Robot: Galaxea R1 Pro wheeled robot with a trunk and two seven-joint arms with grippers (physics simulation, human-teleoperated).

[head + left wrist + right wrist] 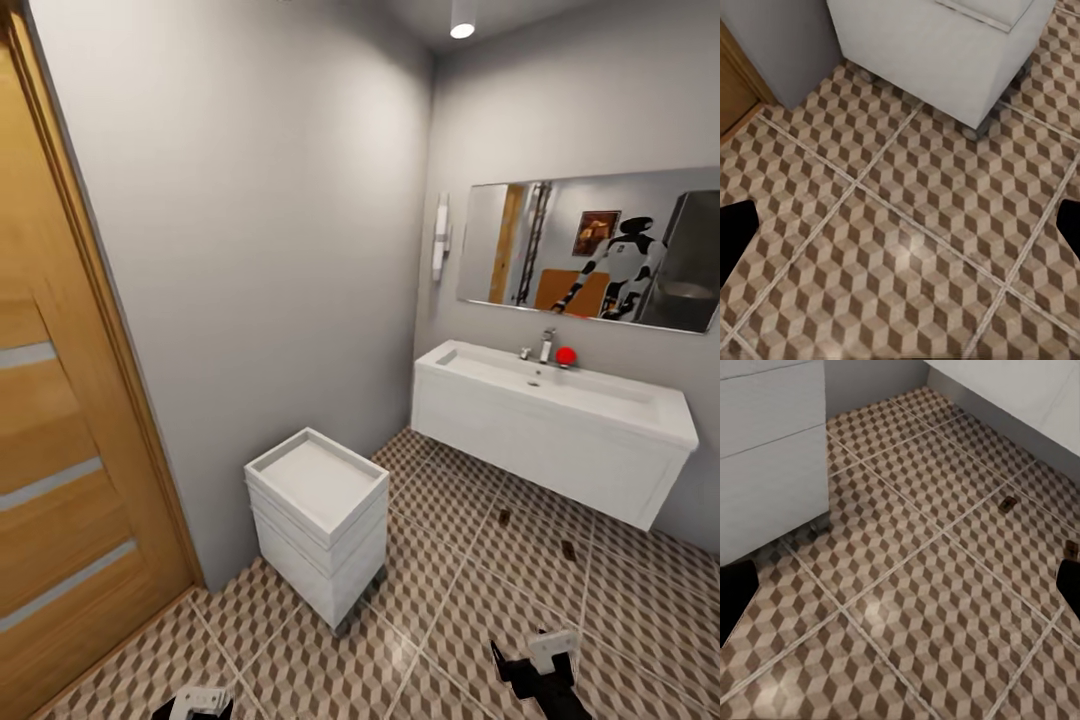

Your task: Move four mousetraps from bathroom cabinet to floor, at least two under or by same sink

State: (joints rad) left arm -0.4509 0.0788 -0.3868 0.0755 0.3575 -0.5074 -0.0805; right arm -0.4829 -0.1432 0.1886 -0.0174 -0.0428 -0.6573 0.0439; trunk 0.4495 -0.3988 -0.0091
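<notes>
Two mousetraps lie on the patterned bathroom floor (440,600) in front of and partly under the white wall-hung bathroom sink (560,430). One mousetrap (503,517) (1006,505) is nearer the wall and the other mousetrap (568,549) (1071,547) lies to its right. My right gripper (535,665) (900,585) hangs open and empty above the tiles, short of the traps. My left gripper (200,700) (900,229) is open and empty over bare floor near the door. The cabinet is in view.
A small white boxy drawer unit (318,515) (937,52) (765,450) stands on castors against the left wall. A wooden door (60,430) fills the left side. A mirror (600,245) hangs above the sink, and a red ball (566,355) sits beside the chrome tap (546,345).
</notes>
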